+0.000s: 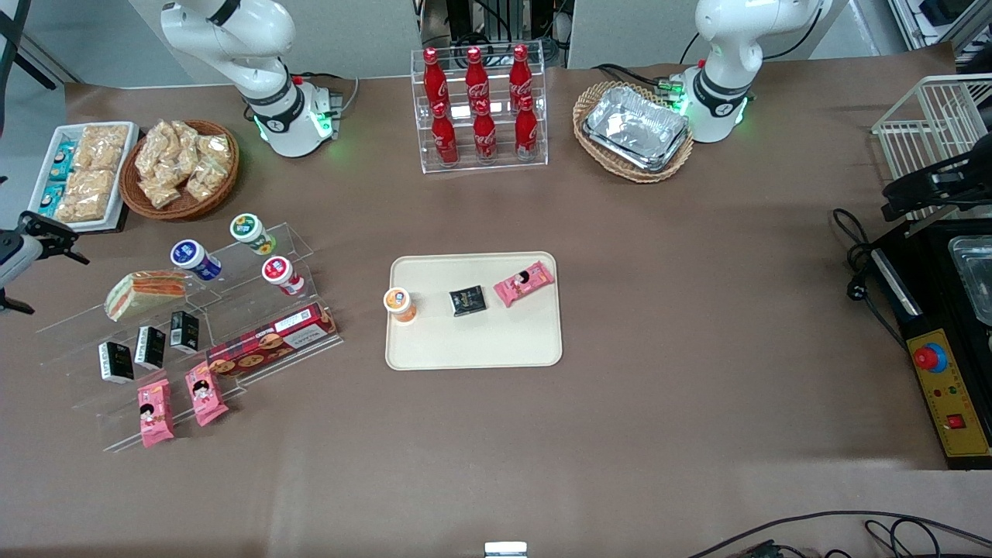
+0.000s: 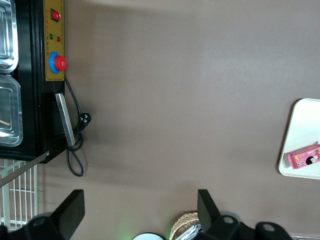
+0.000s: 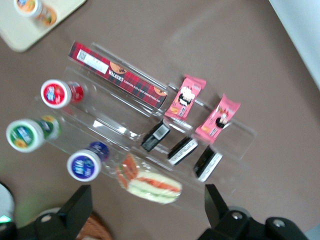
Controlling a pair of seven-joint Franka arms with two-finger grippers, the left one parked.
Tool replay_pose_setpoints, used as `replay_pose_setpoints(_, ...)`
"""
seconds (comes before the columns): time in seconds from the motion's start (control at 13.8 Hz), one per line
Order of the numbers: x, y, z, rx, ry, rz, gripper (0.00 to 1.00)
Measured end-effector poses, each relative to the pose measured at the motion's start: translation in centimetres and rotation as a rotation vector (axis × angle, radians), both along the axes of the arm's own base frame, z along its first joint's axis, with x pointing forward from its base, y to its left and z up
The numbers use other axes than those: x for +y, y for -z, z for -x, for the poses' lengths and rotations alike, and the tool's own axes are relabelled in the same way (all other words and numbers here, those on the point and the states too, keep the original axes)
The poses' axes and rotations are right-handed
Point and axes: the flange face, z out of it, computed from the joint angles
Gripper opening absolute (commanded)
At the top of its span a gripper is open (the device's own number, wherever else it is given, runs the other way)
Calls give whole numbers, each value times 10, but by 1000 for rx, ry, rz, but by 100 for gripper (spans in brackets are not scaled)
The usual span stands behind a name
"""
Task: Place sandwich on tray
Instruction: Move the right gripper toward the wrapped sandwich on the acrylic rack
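While the sandwich (image 1: 144, 291) lies on the upper step of the clear stepped stand (image 1: 304, 245) at the working arm's end of the table, the step in hand is judged to be the approach and pick; nothing has been lifted. The gripper (image 1: 58, 240) hangs just beside the stand, farther toward the table's end than the sandwich, and holds nothing. In the right wrist view its fingers (image 3: 76, 206) are spread wide, with the sandwich (image 3: 150, 184) lying between and below them.

Recommended: centre over the wedge, close across its bread faces and not its pointed end, and grip lightly, as the clear wrap looks slippery and the bread soft. Lift straight up to clear the blue-lidded cup (image 1: 195, 259) standing just beside it.

The tray (image 1: 474, 346) sits mid-table, well apart, and carries an orange-lidded cup (image 1: 401, 304), a black packet (image 1: 468, 301) and a pink packet (image 1: 524, 283). Its bare part nearer the front camera suits the set-down.

Writing: the tartan box (image 3: 118, 74) reads "WALKERS". The red bottles (image 1: 477, 105) bear white script resembling Coca-Cola. Lid lettering is illegible.
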Motion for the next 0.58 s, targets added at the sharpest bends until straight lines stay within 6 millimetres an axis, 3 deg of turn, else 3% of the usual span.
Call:
replay_pose_setpoints(0.36,-2,23,-10,-34,-388,3,100)
replay_pose_setpoints(0.58,-10,40,-11,-31,-533,-30,100)
